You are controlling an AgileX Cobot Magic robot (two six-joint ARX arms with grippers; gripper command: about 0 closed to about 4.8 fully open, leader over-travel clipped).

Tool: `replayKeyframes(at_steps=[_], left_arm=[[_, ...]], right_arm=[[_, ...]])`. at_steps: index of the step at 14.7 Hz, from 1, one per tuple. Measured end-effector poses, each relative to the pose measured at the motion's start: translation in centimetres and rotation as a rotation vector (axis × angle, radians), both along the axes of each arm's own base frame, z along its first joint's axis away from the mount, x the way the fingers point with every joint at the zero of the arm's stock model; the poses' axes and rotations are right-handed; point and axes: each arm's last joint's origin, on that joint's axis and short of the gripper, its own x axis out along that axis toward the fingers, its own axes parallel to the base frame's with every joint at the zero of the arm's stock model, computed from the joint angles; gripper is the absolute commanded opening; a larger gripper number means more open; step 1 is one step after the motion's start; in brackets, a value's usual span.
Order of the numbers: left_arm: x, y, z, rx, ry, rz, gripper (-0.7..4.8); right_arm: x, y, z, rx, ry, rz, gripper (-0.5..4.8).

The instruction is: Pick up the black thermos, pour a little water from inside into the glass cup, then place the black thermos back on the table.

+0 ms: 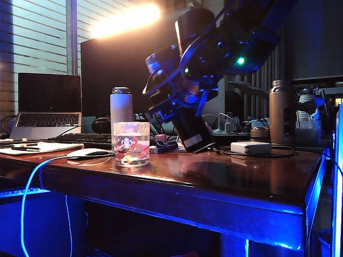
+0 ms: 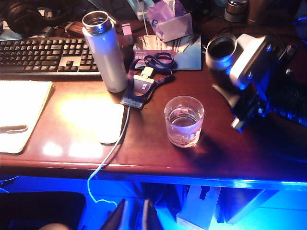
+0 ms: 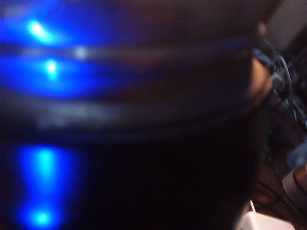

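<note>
Exterior view: right gripper (image 1: 179,99) clamps tilted black thermos (image 1: 190,126), base near table (image 1: 225,176) middle; glass cup (image 1: 131,143) near front edge. Left gripper (image 2: 134,215) empty, how far open unclear.

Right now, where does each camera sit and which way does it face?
Exterior: low at the desk edge, looking across; the right arm holds the tilted black cylindrical thermos.
Left wrist: high, looking down at the clear glass cup; left gripper at the frame edge.
Right wrist: pressed against the thermos, blurred.
Exterior and left wrist share the cup and the white bottle.

Black thermos (image 1: 188,126) showing a white label; glass cup (image 1: 131,143) clear, bearing round logo, pinkish print; table (image 1: 225,174) reddish-brown, glowing blue.
</note>
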Motion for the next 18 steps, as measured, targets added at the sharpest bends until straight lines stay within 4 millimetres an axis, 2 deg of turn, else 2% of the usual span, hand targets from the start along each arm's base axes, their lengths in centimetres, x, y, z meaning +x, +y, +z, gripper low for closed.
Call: replayKeyframes(at_steps=[11,14,18], left_arm=[[0.0,0.0,0.0,0.000,0.000,0.000,0.57],[0.0,0.0,0.0,-0.001,0.006,-0.001,0.57],[0.0,0.0,-0.1,-0.002,0.008,-0.002,0.57]], right_arm=[[-0.1,0.7,-1.3,-0.224,-0.017,0.049,0.85],[1.0,1.4,-0.9,-0.257,-0.030,0.015,0.85],[1.2,1.5,-0.5,-0.323,-0.045,0.020,0.85]])
